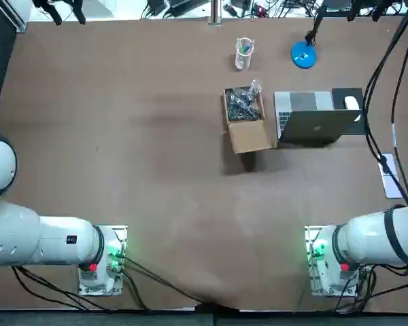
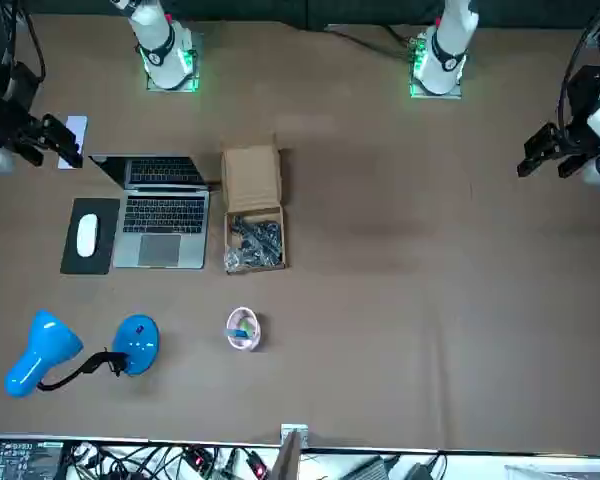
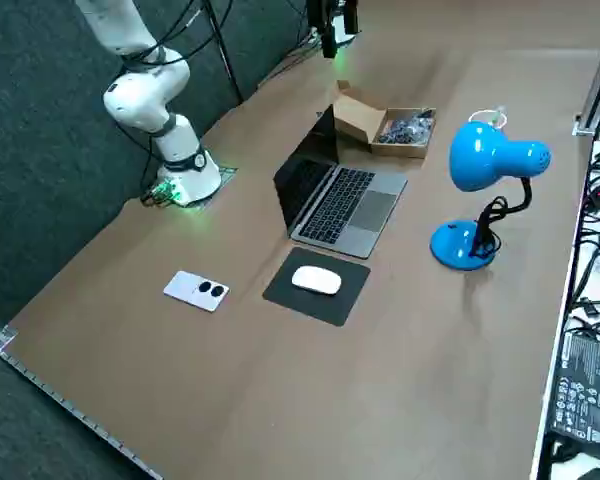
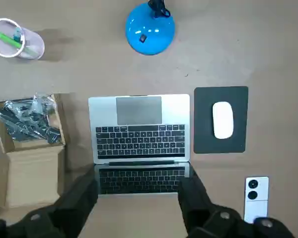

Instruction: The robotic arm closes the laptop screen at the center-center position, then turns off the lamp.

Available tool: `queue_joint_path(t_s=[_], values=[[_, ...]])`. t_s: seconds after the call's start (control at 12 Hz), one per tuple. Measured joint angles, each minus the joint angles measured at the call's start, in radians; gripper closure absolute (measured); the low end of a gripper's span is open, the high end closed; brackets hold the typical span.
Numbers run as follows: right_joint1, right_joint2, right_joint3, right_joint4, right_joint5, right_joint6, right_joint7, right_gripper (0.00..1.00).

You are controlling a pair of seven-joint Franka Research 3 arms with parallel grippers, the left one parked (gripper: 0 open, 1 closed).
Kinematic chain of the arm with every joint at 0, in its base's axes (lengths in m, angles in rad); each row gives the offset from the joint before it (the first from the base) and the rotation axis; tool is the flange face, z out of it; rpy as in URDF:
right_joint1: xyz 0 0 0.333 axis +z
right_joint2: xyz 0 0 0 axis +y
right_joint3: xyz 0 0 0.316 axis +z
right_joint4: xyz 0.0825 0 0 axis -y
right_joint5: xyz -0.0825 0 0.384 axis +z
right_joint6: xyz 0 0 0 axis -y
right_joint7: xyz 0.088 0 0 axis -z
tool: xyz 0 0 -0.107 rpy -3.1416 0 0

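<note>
Top view: brown bench [image 1: 122, 149] is seen, cables [image 1: 258, 8] piled past its far edge. Open laptop [image 1: 313, 119] is placed right of centre, between a cardboard box [image 1: 248, 136] filled with bagged dark parts [image 1: 243, 105] and a mouse [image 1: 351, 103] on a black pad [image 4: 206, 139]. A clear cup [image 1: 244, 53] holding a green stick [image 4: 7, 35] is set near the blue lamp [image 3: 485, 160]. End effector [image 4: 136, 210] is held high over the laptop's side of the bench, fingers [image 4: 77, 203] spread apart.

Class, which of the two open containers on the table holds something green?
The clear cup, near the lamp base; the cardboard box beside the laptop holds dark bagged parts. The open right gripper hangs above the laptop screen.
</note>
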Motion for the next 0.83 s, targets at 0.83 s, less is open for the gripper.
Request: queue_joint_path(t_s=[0.83], values=[[0.0, 0.0, 0.0, 0.0, 0.0, 0.002, 0.003, 0.0]])
